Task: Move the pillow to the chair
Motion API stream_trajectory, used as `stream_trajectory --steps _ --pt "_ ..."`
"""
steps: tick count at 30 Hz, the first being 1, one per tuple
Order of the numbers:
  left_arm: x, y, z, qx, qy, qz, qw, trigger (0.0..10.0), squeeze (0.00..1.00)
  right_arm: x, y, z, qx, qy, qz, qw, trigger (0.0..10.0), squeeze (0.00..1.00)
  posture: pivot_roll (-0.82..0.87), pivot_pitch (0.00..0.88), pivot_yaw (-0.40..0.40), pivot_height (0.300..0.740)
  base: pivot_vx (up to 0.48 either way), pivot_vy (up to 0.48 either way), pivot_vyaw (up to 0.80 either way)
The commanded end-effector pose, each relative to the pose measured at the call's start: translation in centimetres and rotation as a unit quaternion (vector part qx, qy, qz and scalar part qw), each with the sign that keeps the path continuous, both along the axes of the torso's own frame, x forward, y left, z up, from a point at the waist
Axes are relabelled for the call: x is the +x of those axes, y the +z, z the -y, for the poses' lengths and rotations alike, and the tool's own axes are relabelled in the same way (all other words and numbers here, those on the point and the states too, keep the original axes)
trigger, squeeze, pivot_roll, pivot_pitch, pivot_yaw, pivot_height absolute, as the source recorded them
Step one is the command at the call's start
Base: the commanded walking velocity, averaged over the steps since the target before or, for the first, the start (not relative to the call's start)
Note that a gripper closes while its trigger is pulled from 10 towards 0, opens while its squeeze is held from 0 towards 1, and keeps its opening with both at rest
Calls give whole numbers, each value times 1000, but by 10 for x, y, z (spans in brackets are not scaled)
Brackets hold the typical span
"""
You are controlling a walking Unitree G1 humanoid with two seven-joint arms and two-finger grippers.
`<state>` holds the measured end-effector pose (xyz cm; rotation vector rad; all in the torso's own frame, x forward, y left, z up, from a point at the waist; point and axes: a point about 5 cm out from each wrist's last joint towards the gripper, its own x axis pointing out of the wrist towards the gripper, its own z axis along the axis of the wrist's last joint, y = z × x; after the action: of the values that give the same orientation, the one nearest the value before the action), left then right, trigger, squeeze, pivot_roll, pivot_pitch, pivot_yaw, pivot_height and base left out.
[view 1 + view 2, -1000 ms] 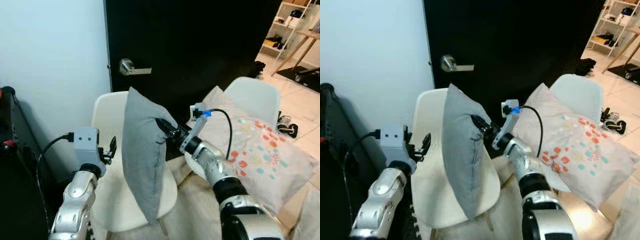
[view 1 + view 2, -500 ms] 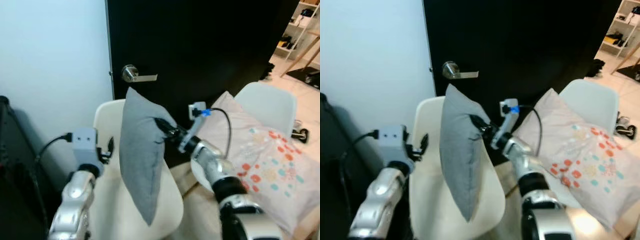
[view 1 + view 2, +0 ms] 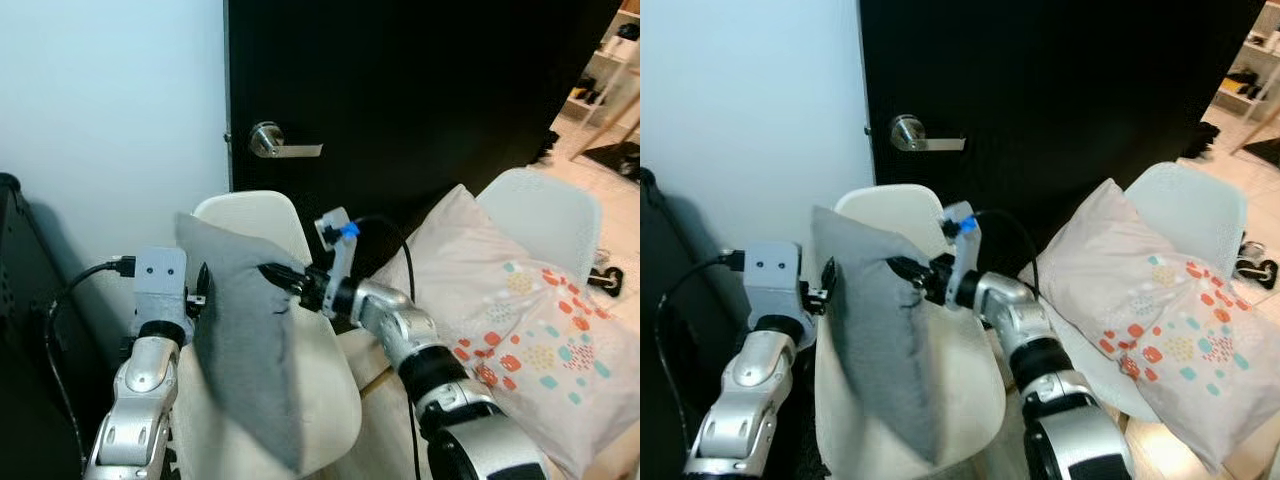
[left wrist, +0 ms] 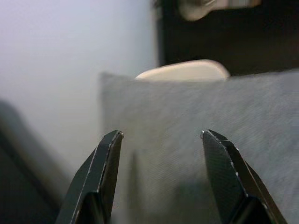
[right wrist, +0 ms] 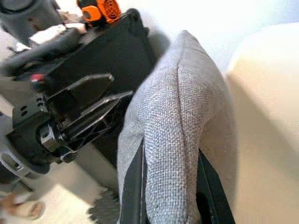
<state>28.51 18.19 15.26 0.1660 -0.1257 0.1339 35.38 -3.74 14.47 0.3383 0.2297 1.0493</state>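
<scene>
Left eye view: right hand (image 3: 283,284) grasps pillow (image 3: 243,340) edge at frame centre, over chair (image 3: 325,400); left hand (image 4: 161,140) released beside pillow.

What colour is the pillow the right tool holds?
Plain grey pillow; clearest in the right wrist view.

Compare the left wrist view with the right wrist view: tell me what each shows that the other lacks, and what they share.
Left wrist view alone: the door handle on the black door.

Right wrist view alone: the right gripper pinching the pillow's seam, an orange-and-black object and a black case.

Both: the grey pillow, the cream chair and the left gripper.
</scene>
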Motion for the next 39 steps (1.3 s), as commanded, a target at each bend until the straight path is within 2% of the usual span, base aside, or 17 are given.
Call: stream_trajectory --steps 1,2,5,6,7,8,9,14,19,20,23,29,32,35,37,38,39 --pt "2 9 1 14 -1 10 1000 10000 0 8 19 -2 45 -16 0 999 10000 0 40 0 -96 730 0 0 0" --pt "4 13 3 21 -6 16 1000 10000 0 12 22 -2 67 -34 -20 997 10000 0 45 0 -93 725 0 0 0" --pt "6 18 7 36 -12 24 999 10000 0 15 22 -3 73 -55 -44 995 10000 0 43 0 -88 715 0 0 0" --pt "7 20 10 47 -16 28 998 10000 0 15 16 -5 45 -61 -49 996 10000 0 41 0 -86 710 0 0 0" --pt "7 20 10 47 -16 28 998 10000 0 15 16 -5 45 -61 -49 996 10000 0 41 0 -86 710 0 0 0" --pt "8 24 16 61 -23 32 997 10000 0 11 4 -11 -25 -48 -44 998 10000 0 41 0 -84 700 0 0 0" --pt "8 24 16 61 -23 32 997 10000 0 11 4 -11 -25 -48 -44 998 10000 0 41 0 -84 700 0 0 0" --pt "9 30 21 75 -25 43 996 10000 0 3 -8 -24 -118 -2 -7 993 10000 0 48 0 -88 680 0 0 0" --pt "9 37 21 77 -19 53 995 10000 0 1 -7 -28 -128 10 0 992 10000 0 53 0 -92 670 0 0 0" --pt "8 43 19 78 -11 61 995 10000 0 2 0 -33 -97 19 -6 995 10000 0 57 0 -94 660 0 0 0" --pt "8 48 17 80 -3 69 994 10000 0 1 12 -38 -58 39 -5 998 10000 0 57 0 -95 650 0 0 0" --pt "7 68 14 92 14 102 990 10000 0 -1 25 -47 -30 77 21 996 10000 0 63 0 -102 635 0 0 0" --pt "4 98 13 109 32 154 982 10000 0 -1 41 -54 21 93 23 995 10000 0 69 0 -107 620 0 0 0" --pt "3 102 13 109 34 161 980 10000 0 -1 44 -55 30 93 20 995 10000 0 69 0 -107 615 0 0 0" --pt "3 112 13 121 38 175 976 10000 0 2 29 -58 -58 52 36 996 10000 0 79 0 -117 605 0 0 0" --pt "3 112 13 121 38 175 976 10000 0 2 29 -58 -58 52 36 996 10000 0 79 0 -117 605 0 0 0" --pt "2 114 13 124 39 176 976 10000 0 3 22 -59 -98 37 44 994 10000 0 83 0 -121 600 0 0 0"
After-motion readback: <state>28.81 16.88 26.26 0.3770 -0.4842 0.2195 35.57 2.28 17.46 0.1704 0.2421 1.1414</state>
